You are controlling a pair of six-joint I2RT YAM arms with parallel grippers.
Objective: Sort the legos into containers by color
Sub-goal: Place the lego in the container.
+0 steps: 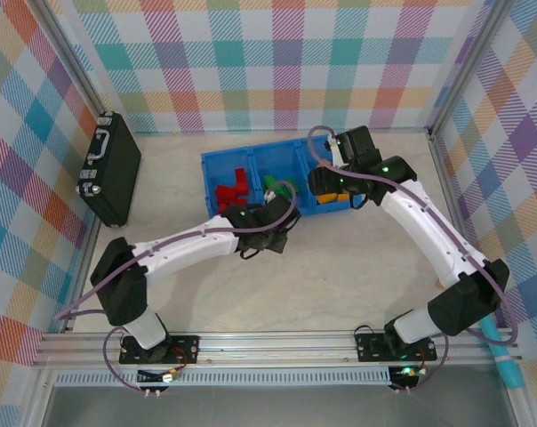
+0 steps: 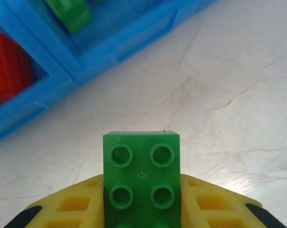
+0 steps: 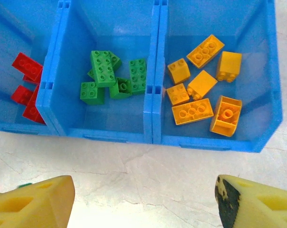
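Left claw (image 2: 142,216) clenched on a green lego (image 2: 141,173), four studs facing the wrist camera, yellow fingers (image 2: 72,204) hugging it on both sides. Held over bare marbled table (image 2: 229,95), just in front of the blue bin (image 2: 62,80) (near wall slanting across the upper left of that view). From overhead, same claw (image 1: 270,222) right at the bin's (image 1: 217,160) near wall, roughly level with the middle compartment.

Inside the bin now, seen from the right wrist, three compartments side by side. Red legos (image 3: 27,90) in the left one, partly cut off by the edge of the view. Green legos (image 3: 110,78) heaped in the middle one, about five, some leaning on each other. Yellow-orange legos (image 3: 205,85) in the right one, seven, spread out, a couple tipped on their sides.

Right claw (image 3: 143,204) released, fingers (image 3: 34,202) spread wide, nothing between them, hanging above the table just in front of the bin's near wall (image 3: 110,135). From overhead, that claw (image 1: 326,185) at the right compartment's near side.

Further out: black case (image 1: 113,167) with metal latches at the table's far left, well apart from the bin. Plaid walls (image 1: 251,53) on three sides.
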